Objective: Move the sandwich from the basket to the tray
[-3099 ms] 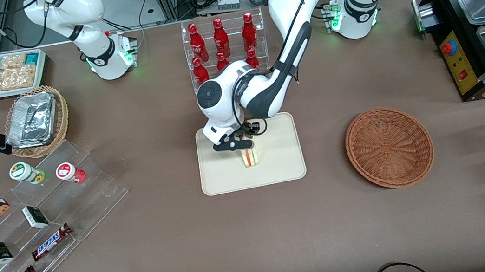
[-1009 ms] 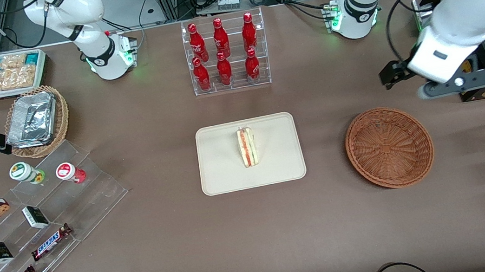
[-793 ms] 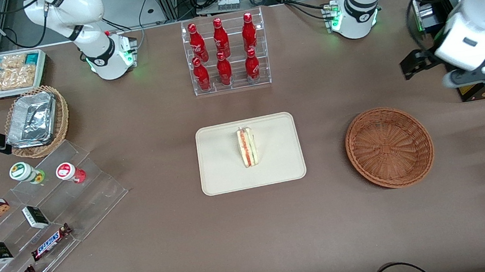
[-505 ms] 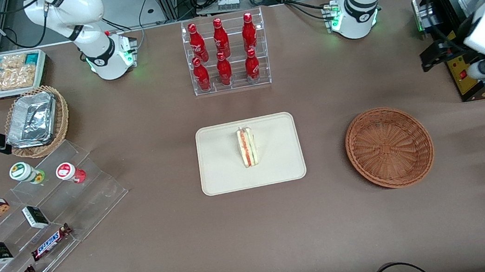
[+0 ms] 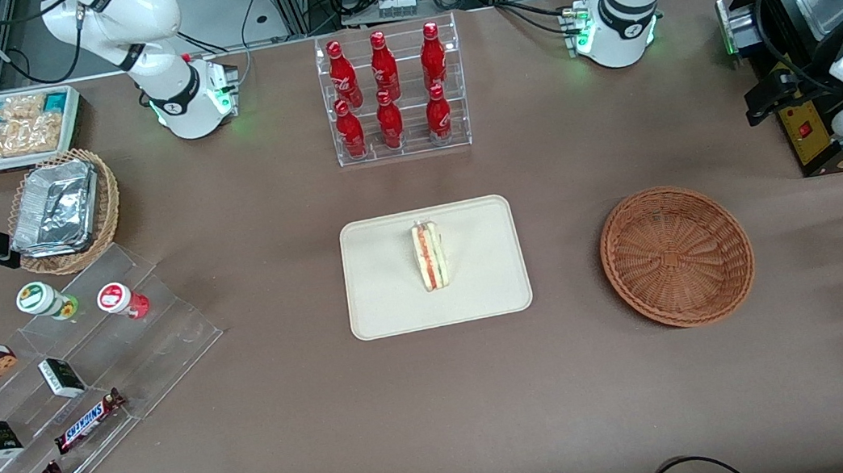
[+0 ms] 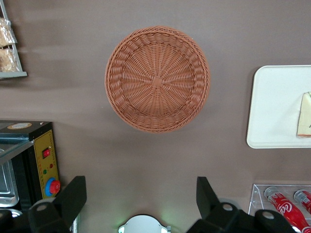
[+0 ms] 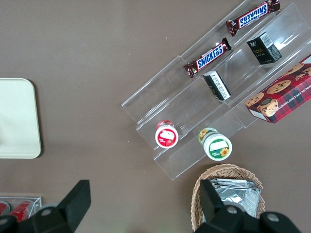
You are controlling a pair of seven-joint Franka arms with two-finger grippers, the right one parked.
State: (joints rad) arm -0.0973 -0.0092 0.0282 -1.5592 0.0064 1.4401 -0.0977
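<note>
With the sandwich point(image 5: 430, 256) already on the tray point(image 5: 390, 306), little can go wrong.
The pincer point(image 6: 141, 204), fingers spread and empty, hangs high above the counter point(image 5: 443, 396) near the empty basket point(image 6: 157, 79); any swing could clip the nearby oven point(image 5: 818, 95).

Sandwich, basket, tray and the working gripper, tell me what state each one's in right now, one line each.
sandwich: lying on the tray, free of any grip.
basket: empty, upright on the table, toward the working arm's end from the tray.
tray: flat on the table, holding only the sandwich.
gripper: open, empty, raised above the table at the working arm's end, apart from the basket.
</note>
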